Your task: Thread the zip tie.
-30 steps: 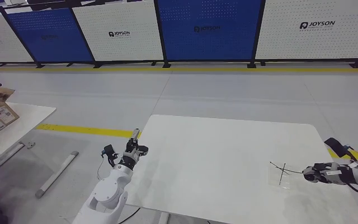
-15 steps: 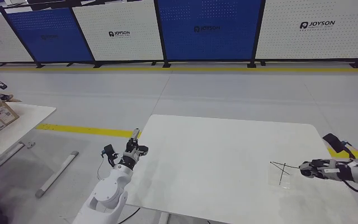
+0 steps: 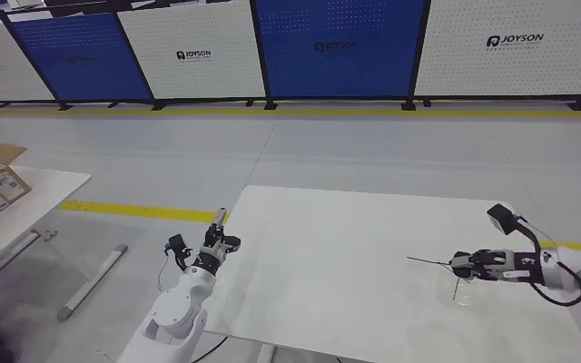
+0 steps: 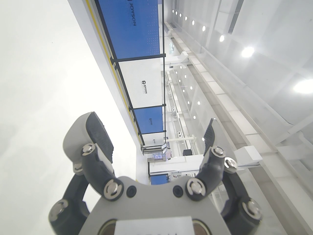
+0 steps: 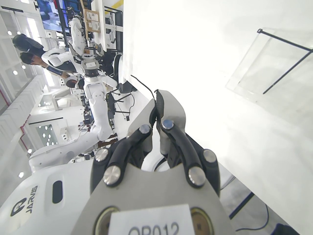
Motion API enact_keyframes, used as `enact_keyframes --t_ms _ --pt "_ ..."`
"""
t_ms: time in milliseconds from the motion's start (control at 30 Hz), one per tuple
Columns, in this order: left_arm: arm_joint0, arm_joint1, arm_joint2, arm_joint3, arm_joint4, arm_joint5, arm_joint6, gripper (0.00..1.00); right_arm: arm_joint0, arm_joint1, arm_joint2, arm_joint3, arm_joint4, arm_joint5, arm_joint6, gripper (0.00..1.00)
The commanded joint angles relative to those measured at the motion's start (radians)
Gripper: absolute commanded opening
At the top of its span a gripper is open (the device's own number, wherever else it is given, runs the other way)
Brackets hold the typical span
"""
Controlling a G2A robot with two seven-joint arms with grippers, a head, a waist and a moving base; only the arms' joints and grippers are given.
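A black zip tie (image 3: pixel 427 261) is clenched in the right gripper's (image 3: pixel 457 264) jaws, high over the worktop (image 3: pixel 345 263); the left gripper's (image 3: pixel 218 223) jaws are spread, pointed upward.

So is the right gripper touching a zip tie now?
Touching. In the right wrist view the right gripper is shut on a black zip tie, whose end sticks out past the fingertips.
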Motion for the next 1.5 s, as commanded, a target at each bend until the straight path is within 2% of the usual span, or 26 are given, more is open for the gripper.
enact_keyframes --t_ms 0,433,467,700,800,933,1400,1467 --pt "0.0 0.0 0.0 0.0 0.0 0.0 0.0 1.0 0.0 0.0 0.0 0.0 0.0 0.0 0.0 0.0" --pt "0.0 0.0 0.0 0.0 0.0 0.0 0.0 1.0 0.0 0.0 0.0 0.0 0.0 0.0 0.0 0.0" --pt "0.0 0.0 0.0 0.0 0.0 0.0 0.0 1.0 -0.008 -0.002 -0.001 -0.005 0.006 -0.008 -0.024 0.0" --pt "0.0 0.0 0.0 0.0 0.0 0.0 0.0 1.0 -0.047 -0.01 0.013 -0.063 0.088 -0.184 -0.079 0.0" --pt "0.0 0.0 0.0 0.0 0.0 0.0 0.0 1.0 -0.062 -0.014 0.008 -0.076 0.106 -0.226 -0.094 0.0" --pt "0.0 0.0 0.0 0.0 0.0 0.0 0.0 1.0 -0.073 -0.028 -0.032 -0.071 0.116 -0.287 -0.12 0.0" --pt "0.0 0.0 0.0 0.0 0.0 0.0 0.0 1.0 -0.073 -0.028 -0.032 -0.071 0.116 -0.287 -0.12 0.0" --pt "0.0 0.0 0.0 0.0 0.0 0.0 0.0 1.0 -0.087 -0.032 -0.04 -0.08 0.112 -0.306 -0.162 0.0"
